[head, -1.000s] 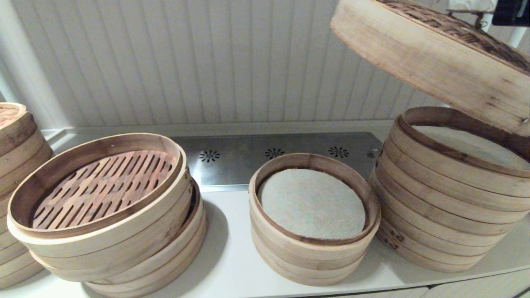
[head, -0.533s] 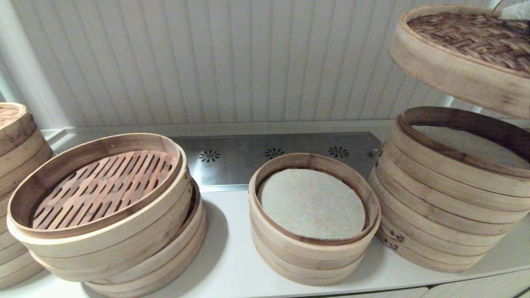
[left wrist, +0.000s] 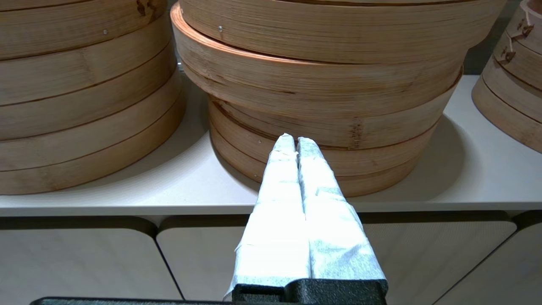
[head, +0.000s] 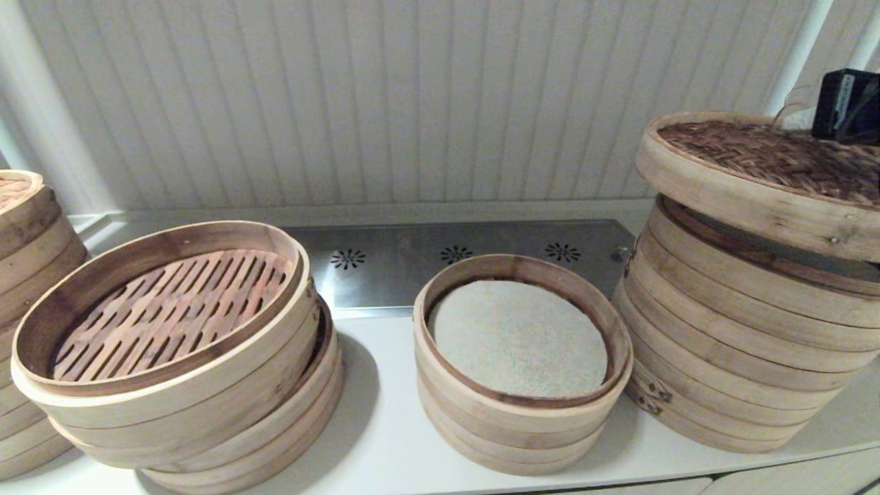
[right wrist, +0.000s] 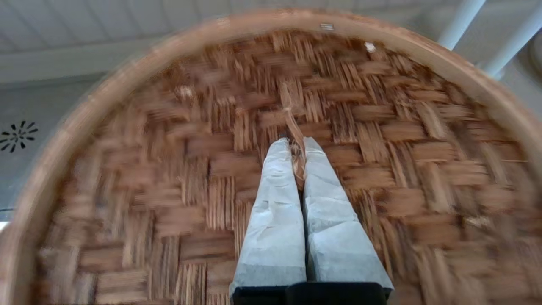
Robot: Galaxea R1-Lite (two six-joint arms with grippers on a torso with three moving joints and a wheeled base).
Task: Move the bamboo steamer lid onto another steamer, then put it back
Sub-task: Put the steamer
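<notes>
The bamboo steamer lid [head: 763,175], dark woven top in a pale rim, hangs tilted just above the tall stack of pale rings, the other steamer [head: 735,330], at the right. It covers most of that stack's opening. My right gripper [right wrist: 295,142] is shut on the lid's small fibre loop handle [right wrist: 292,123] at the centre of the woven top [right wrist: 211,169]. In the head view its black body [head: 845,103] and part of its white-wrapped fingers show. My left gripper [left wrist: 295,139] is shut and empty, parked low in front of the counter edge.
A shorter cloth-lined stack [head: 521,357] sits at the centre. A leaning stack with a slatted floor [head: 172,344] is at the left, and another stack [head: 27,309] at the far left edge. A steel panel [head: 447,265] runs along the back.
The lid has come down and levelled, from high and steeply tilted at the top right to just over the tall stack. The left arm has not moved.
</notes>
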